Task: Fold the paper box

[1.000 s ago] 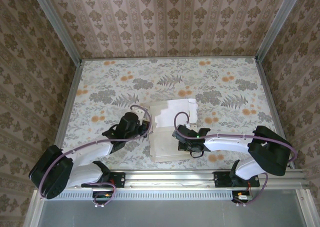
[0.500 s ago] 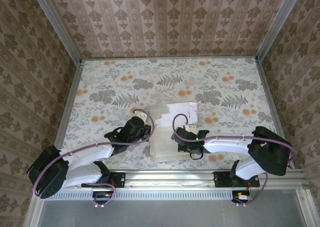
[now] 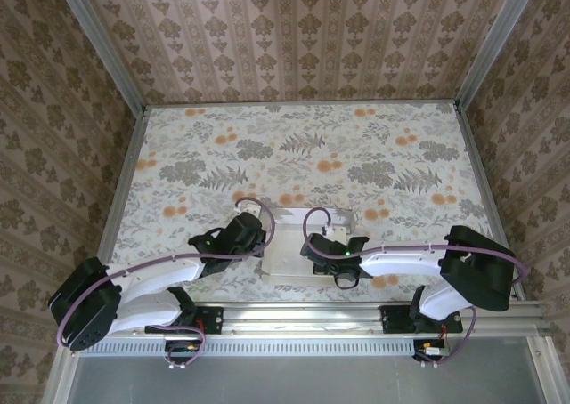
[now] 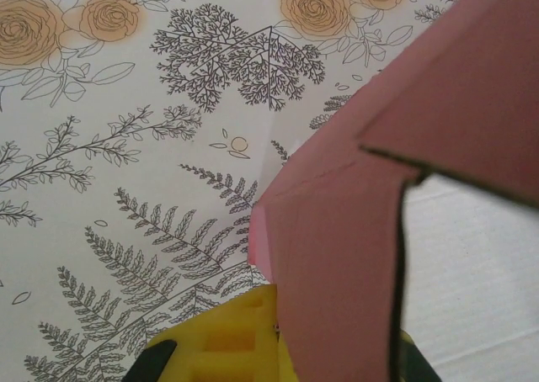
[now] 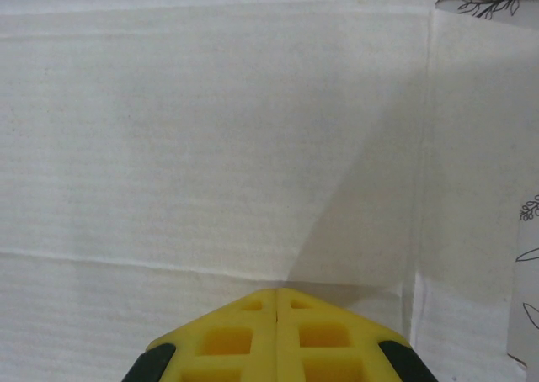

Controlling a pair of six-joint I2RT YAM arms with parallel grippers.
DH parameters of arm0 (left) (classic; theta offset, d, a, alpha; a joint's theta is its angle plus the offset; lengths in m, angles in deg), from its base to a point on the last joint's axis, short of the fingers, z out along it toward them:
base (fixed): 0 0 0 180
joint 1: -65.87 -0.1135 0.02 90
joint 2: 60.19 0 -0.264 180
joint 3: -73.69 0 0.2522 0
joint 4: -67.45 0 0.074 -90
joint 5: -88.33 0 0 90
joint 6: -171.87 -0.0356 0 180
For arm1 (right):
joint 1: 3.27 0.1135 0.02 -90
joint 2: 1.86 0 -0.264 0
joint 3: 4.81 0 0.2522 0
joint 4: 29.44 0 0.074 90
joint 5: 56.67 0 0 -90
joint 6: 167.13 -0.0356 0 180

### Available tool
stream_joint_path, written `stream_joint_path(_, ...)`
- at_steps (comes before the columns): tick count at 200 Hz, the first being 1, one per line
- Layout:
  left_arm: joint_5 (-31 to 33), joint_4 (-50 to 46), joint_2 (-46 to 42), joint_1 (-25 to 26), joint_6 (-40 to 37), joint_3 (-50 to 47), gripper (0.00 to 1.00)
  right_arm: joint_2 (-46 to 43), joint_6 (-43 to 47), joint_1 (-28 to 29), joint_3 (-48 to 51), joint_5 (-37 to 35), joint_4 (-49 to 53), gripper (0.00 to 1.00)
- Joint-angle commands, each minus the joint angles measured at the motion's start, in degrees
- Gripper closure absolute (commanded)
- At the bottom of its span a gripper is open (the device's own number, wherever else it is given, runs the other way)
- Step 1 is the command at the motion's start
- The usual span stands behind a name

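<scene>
The paper box (image 3: 287, 269) lies at the near middle of the table, whitish inner face up, its back panel (image 3: 337, 215) tipped up. My left gripper (image 3: 264, 235) is at the box's left edge. In the left wrist view a pink flap (image 4: 379, 188) stands raised in front of the left gripper (image 4: 276, 294), which is shut; the flap covers its right finger, and the whitish inside (image 4: 480, 256) shows past it. My right gripper (image 3: 311, 244) is over the box's middle. In the right wrist view the right gripper (image 5: 277, 291) is shut, its tip on the whitish cardboard (image 5: 210, 129) at a crease.
The table (image 3: 356, 146) has a floral cloth and is walled in by patterned panels on three sides. A metal rail (image 3: 303, 316) with both arm bases runs along the near edge. Open cloth lies behind and to either side of the box.
The box's back panel has swung up and toward the front, so the box looks shorter from above. The left gripper moved a little toward the front and the right one barely moved, both staying shut.
</scene>
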State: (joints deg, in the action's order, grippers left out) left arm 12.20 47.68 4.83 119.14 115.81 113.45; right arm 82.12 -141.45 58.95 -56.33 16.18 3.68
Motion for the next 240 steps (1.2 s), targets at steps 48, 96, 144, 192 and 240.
stream_joint_path(48,-3.28,-12.14,2.74,-1.90,-2.80,6.36,1.00,2.81,-0.29,1.11,-0.72,0.36,-0.08,1.00)
stream_joint_path(96,-6.04,-15.53,2.84,-4.10,-6.10,9.80,1.00,3.41,-0.27,1.38,-0.94,0.32,-0.15,1.00)
stream_joint_path(144,-8.45,-17.16,4.35,-5.63,-7.88,13.04,1.00,3.99,0.07,1.55,-1.44,0.20,0.29,1.00)
stream_joint_path(192,-13.09,-18.52,5.52,-5.71,-4.74,14.61,1.00,4.48,0.09,1.59,-1.69,0.18,0.27,1.00)
stream_joint_path(240,-13.66,-18.10,6.88,-5.51,-2.66,13.03,1.00,4.30,0.09,1.63,-1.62,0.11,0.23,1.00)
